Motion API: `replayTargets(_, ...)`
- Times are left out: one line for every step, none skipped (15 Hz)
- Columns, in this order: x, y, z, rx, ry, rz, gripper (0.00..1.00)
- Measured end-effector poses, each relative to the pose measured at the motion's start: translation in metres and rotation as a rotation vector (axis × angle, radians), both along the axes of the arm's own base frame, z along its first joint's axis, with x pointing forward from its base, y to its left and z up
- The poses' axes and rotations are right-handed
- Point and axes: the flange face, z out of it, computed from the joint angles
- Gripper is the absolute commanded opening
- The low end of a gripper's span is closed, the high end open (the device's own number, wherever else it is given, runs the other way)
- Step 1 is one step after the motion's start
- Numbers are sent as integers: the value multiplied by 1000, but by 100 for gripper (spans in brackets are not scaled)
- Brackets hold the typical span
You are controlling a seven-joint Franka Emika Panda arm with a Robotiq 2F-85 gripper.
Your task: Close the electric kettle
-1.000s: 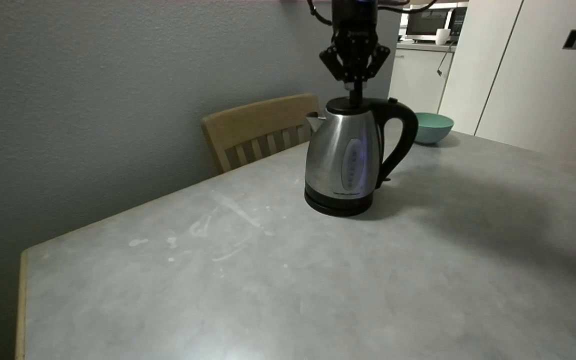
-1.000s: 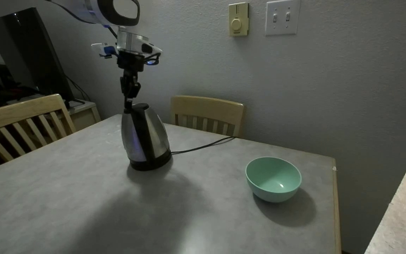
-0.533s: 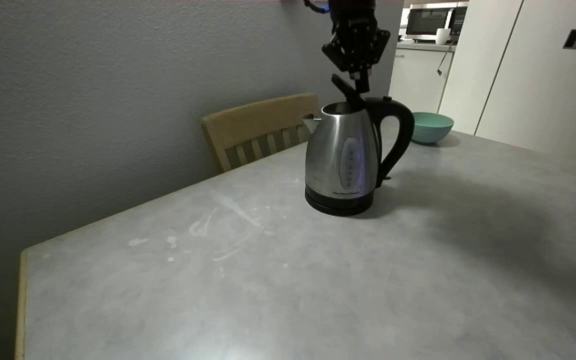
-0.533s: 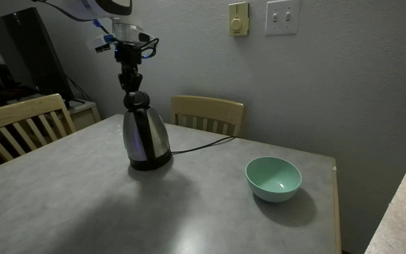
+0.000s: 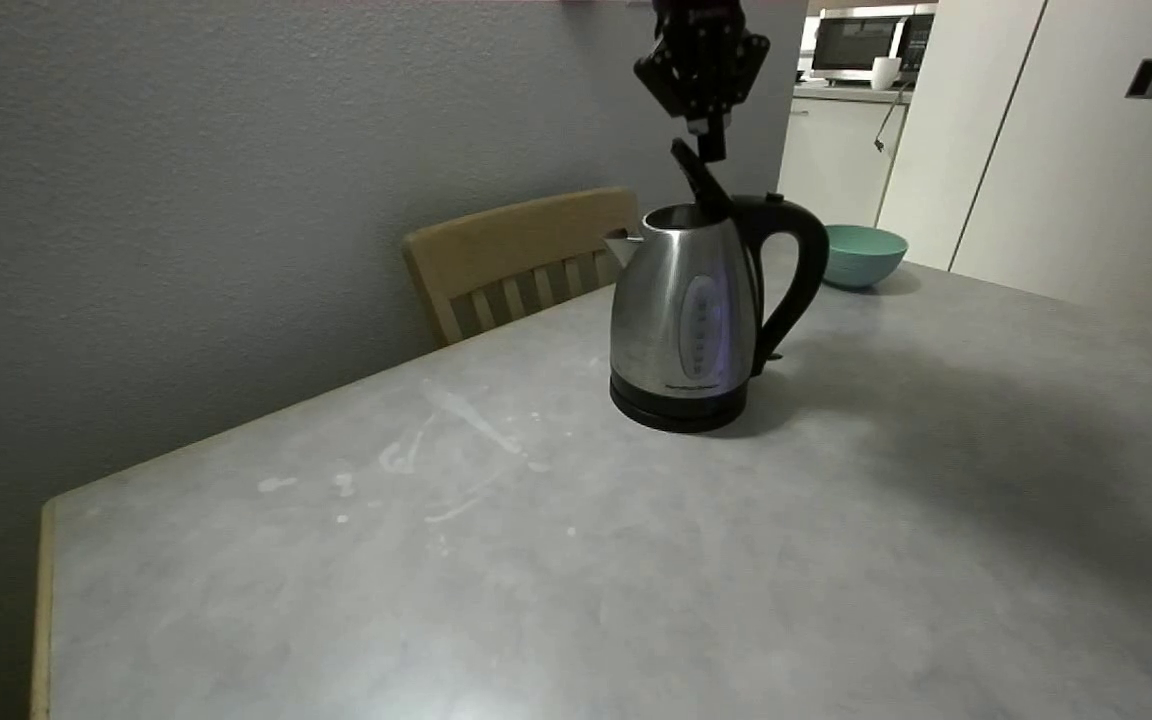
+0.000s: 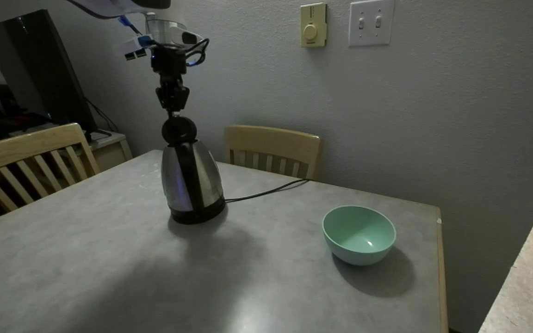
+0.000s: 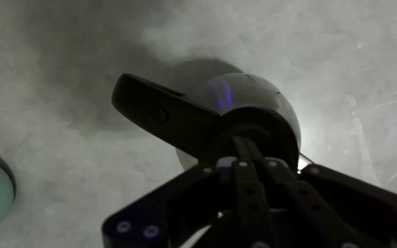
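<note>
Standing raised at a tilt, the black lid (image 5: 700,180) of an electric kettle (image 5: 678,310) leaves the mouth (image 5: 676,217) uncovered after lying flat a second earlier, a sign that closing has likely not held and another push is needed. The kettle sits upright on a grey table (image 5: 496,580). Just beside the lid, contact unclear, the gripper (image 5: 712,146) hovers clenched on nothing, higher than half a second ago.

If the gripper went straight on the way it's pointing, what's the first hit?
Most likely the raised black lid of the electric kettle. The gripper, shut, points down over the lid's sloping face; the gap, if any, is hard to judge from these views.
</note>
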Motion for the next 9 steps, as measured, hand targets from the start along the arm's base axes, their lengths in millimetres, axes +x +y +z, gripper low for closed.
replayTargets(1,0,1,2,-9,-1,0)
replayTargets(3,0,2,6,-18,-3,0)
replayTargets(5,-1,1,10,-29,-7,0)
replayTargets(7,-1,-1,19,-37,-13,0)
replayTargets(10,-2,-5,31,-38,-20,0)
replayTargets(12,-2,-11,48,-36,-27,0)
replayTargets(14,-3,-17,66,-30,-36,0)
replayTargets(15,-5,-24,85,-21,-45,0)
replayTargets(17,-6,-32,100,-12,-53,0)
